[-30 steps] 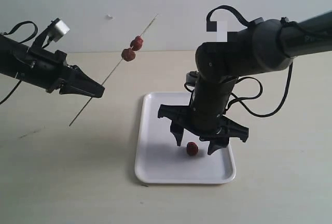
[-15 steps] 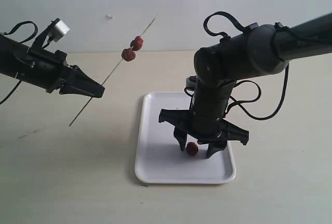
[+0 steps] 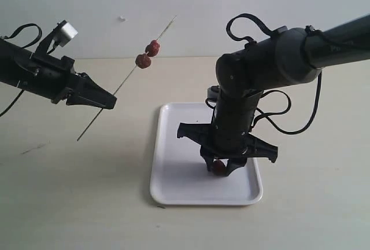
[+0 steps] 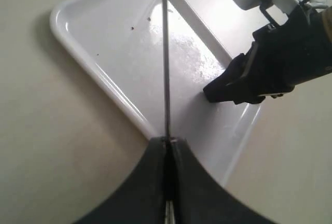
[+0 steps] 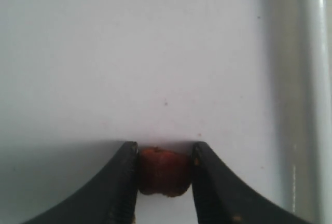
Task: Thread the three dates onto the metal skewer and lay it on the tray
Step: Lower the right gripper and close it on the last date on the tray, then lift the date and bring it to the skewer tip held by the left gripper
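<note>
**Seat the grip on the last date, then lift it clear of the tray**

The right gripper has its fingers pressed against both flanks of the date, grasping it where it sits on the tray, toward the tray's front right corner. The pinch looks central. I would hold it firm without crushing the soft fruit, and rise straight above the tray's rim before turning. Well off the tray's left side and raised, the left gripper is clenched on the skewer. The skewer slants up past the tray's far left corner, with two dates threaded on it. Meet its free tip along the rod's own line
</note>
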Motion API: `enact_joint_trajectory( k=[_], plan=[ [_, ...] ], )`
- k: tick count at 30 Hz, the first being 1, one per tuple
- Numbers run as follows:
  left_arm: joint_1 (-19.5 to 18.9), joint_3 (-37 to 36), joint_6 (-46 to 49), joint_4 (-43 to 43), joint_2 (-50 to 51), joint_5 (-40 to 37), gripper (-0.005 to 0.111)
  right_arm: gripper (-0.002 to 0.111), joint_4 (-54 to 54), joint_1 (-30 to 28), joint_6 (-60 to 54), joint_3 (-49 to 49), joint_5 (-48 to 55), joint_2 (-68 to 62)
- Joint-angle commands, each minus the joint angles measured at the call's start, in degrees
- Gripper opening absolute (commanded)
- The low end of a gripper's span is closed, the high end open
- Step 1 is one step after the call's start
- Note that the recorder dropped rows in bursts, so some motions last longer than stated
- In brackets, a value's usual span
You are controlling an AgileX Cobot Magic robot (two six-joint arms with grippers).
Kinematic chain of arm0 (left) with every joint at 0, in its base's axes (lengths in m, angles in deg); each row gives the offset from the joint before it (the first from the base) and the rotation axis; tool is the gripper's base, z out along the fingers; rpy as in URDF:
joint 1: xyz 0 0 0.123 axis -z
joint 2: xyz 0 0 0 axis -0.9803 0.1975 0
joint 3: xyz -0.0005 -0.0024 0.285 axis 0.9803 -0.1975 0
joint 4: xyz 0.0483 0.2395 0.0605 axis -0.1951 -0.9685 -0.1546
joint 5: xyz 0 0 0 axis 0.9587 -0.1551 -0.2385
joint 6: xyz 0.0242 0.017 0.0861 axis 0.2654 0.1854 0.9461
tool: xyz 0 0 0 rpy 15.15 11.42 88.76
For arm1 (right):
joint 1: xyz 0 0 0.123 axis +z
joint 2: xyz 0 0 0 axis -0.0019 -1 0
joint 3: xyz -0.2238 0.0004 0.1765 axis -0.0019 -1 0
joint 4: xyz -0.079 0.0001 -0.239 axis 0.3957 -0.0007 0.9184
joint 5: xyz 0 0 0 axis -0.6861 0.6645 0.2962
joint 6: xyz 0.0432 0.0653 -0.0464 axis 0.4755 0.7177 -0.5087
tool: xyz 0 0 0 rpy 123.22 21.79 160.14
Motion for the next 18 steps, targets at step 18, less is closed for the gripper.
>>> enact_joint_trajectory(
  k=[18],
  plan=[
    [0.02,0.5,-0.52,0.03,-0.49,-4.19,0.0,0.027,14.47,-3.62,1.18,0.07,-2.03,4.92]
  ],
)
